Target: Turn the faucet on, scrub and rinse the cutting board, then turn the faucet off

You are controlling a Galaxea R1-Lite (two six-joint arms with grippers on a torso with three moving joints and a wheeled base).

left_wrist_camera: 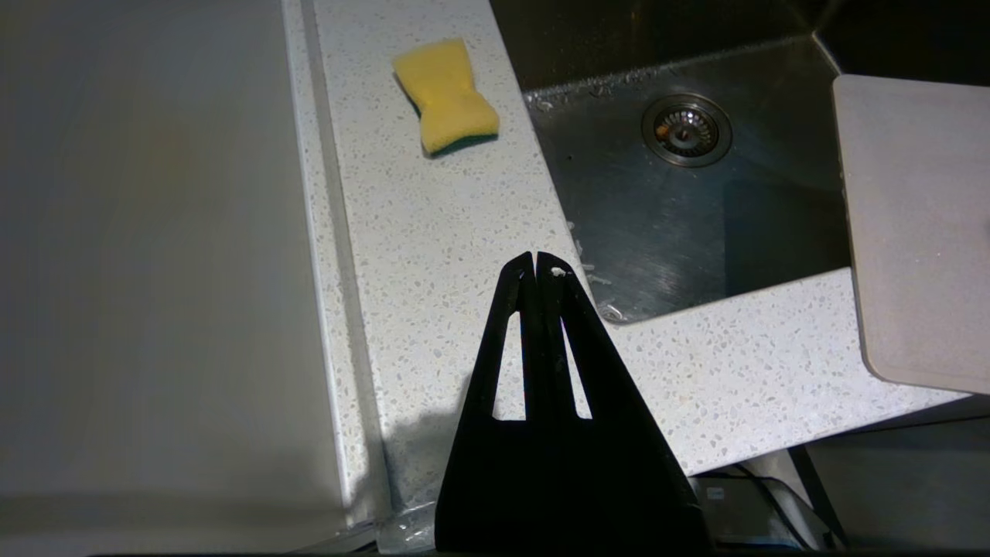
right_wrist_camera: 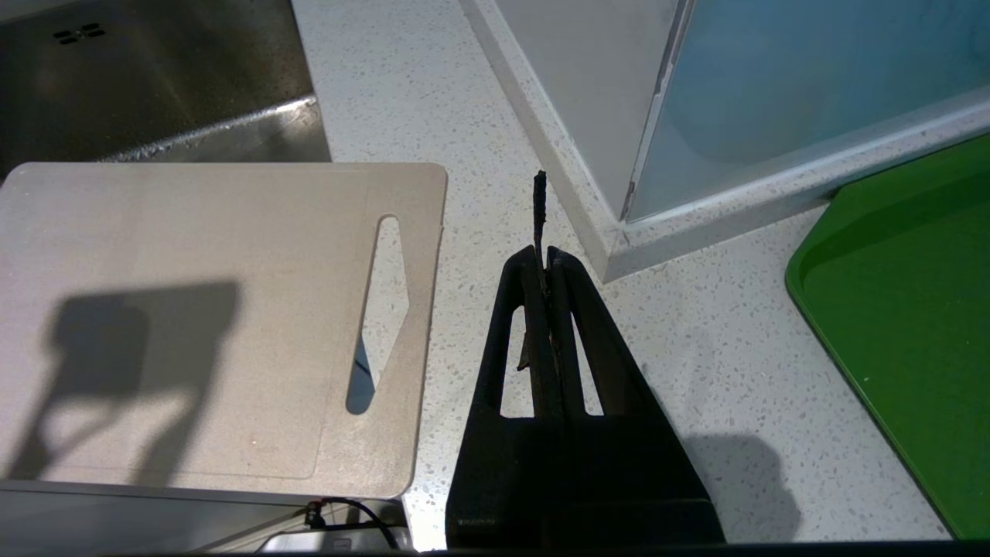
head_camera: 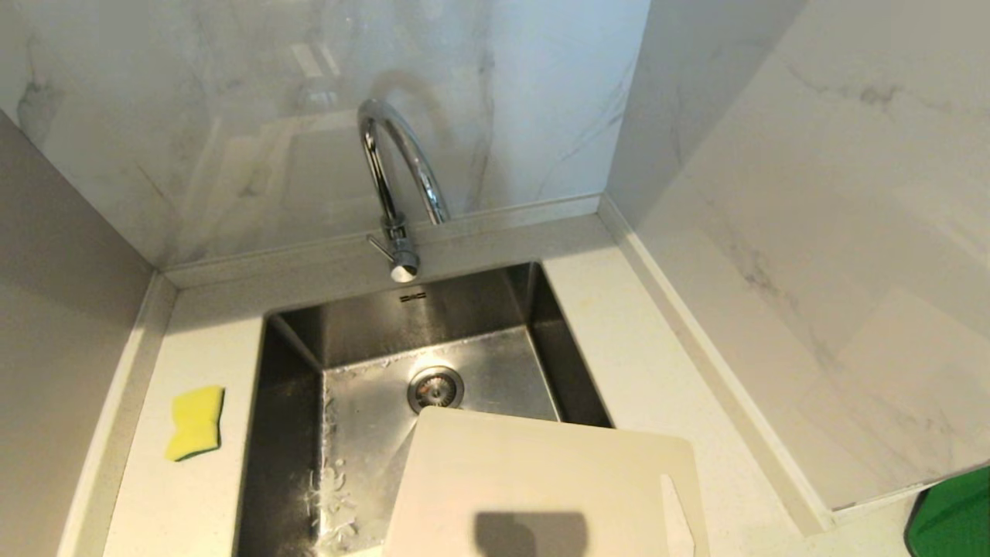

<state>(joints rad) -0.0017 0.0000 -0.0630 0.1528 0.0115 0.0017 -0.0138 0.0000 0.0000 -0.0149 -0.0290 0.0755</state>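
Note:
The chrome faucet [head_camera: 398,166] arches over the steel sink [head_camera: 363,433], and no water shows under its spout. Its small lever [head_camera: 380,246] sticks out at the base. The off-white cutting board [head_camera: 534,480] lies flat across the sink's near right corner and the counter, slot handle to the right. Neither gripper appears in the head view. My left gripper [left_wrist_camera: 537,257] hangs shut and empty above the counter by the sink's near left corner, the board [left_wrist_camera: 920,232] off to its side. My right gripper [right_wrist_camera: 547,251] is shut above the counter just right of the board [right_wrist_camera: 193,309]; a thin dark strip pokes out between its tips.
A yellow-and-green sponge [head_camera: 196,422] lies on the counter left of the sink, also seen as the sponge [left_wrist_camera: 447,97] ahead of my left gripper. Marble walls close in behind and on the right. A green tray [right_wrist_camera: 913,309] sits at the far right.

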